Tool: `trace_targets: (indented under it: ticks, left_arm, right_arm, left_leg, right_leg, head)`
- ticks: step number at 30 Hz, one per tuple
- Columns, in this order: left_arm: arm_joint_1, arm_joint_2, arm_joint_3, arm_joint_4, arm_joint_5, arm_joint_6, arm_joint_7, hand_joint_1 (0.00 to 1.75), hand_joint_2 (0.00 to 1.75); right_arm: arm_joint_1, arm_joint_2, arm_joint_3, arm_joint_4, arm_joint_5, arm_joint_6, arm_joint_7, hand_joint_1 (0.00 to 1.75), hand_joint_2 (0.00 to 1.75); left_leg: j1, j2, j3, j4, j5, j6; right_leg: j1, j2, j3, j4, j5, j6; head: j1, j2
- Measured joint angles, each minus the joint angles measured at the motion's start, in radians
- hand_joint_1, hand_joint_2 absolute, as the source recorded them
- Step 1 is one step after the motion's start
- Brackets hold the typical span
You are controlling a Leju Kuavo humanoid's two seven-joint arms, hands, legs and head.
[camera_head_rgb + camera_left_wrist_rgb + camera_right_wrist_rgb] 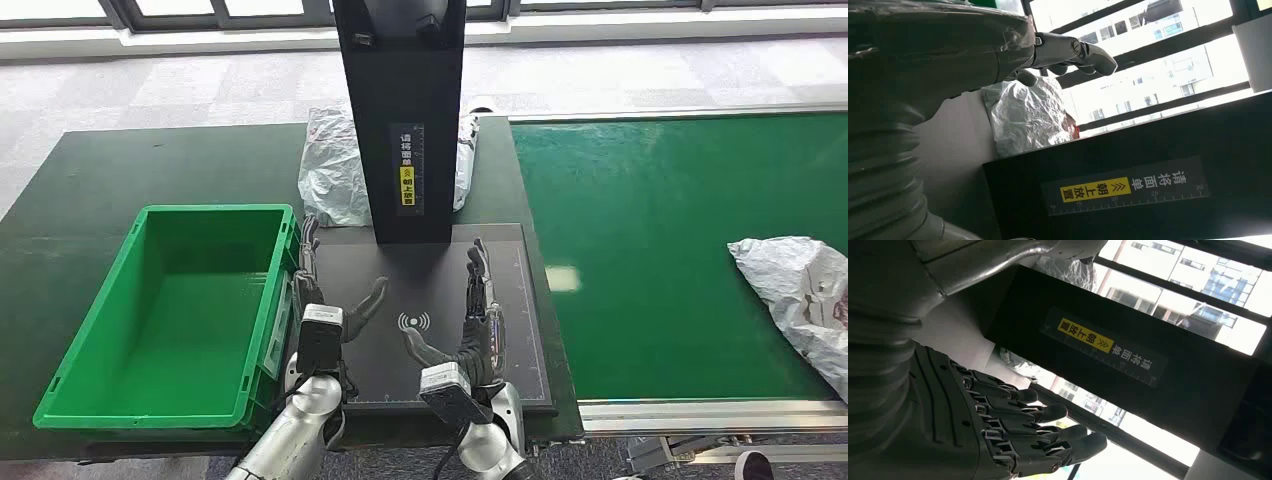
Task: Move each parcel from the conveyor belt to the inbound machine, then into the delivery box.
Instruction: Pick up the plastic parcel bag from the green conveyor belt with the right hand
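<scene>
Two crinkled plastic parcels, behind the post and on the belt; one green delivery box; one black inbound machine; one conveyor belt.

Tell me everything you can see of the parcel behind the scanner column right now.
The parcel is a crinkled, silvery-white plastic bag, soft and creased. It lies on the dark green table behind the black scanner column, which hides its middle; a larger part shows on the column's left, a narrow strip on its right. The left wrist view shows a small red patch near its edge. It sits just beyond the black scan pad. Neither hand touches it.
</scene>
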Motion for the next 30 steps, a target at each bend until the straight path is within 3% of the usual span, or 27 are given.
trace_targets:
  ticks: [30]
  left_arm:
    - [-0.010,0.005,0.000,0.050,0.033,-0.009,-0.010,0.00,1.75]
  right_arm:
    - [-0.024,-0.011,0.035,0.000,-0.041,0.000,0.000,0.00,1.75]
  left_leg:
    - [0.000,0.000,0.000,0.000,0.000,0.000]
  right_leg:
    - [0.000,0.000,0.000,0.000,0.000,0.000]
  head:
    - [0.000,0.000]
